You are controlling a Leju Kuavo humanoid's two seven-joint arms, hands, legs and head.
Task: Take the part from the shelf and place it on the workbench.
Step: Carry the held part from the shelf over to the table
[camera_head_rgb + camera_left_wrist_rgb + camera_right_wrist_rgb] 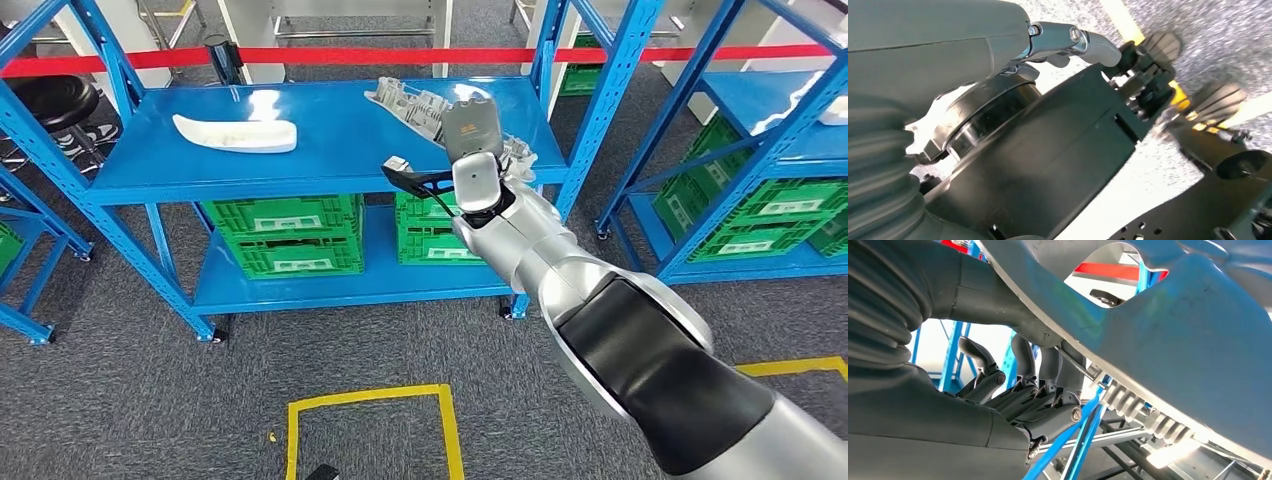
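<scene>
A: We find the right hand [478, 180] reaching over the front edge of the blue shelf [330, 150], at about 1 o'clock from the picture's centre. Where is the part?

B: The grey cast part [425, 108] is held up over the shelf's top deck, its middle at the hand. In the right wrist view the part [1168, 340] spans the frame with the dark fingers [1023, 390] curled against one face and the thumb on the other. We judge the hand is gripping the part, fingers wrapped round its edge so it will not slip while held up

A: And the left hand?

B: The left wrist view shows it [1073, 42] hanging over the floor among the robot's own dark parts. Whether it is spread or closed, we cannot tell

A: Other items?

B: A white moulded piece [237, 133] lies on the same deck at 10 o'clock, well apart from the hand. Green crates [285, 235] sit on the lower deck. A yellow floor square [372, 430] lies at 6 o'clock

A: Progress?

B: Early, in our judgement: the part is grasped and already lifted clear of the shelf, and no counter is seen. The long part may swing when carried
</scene>
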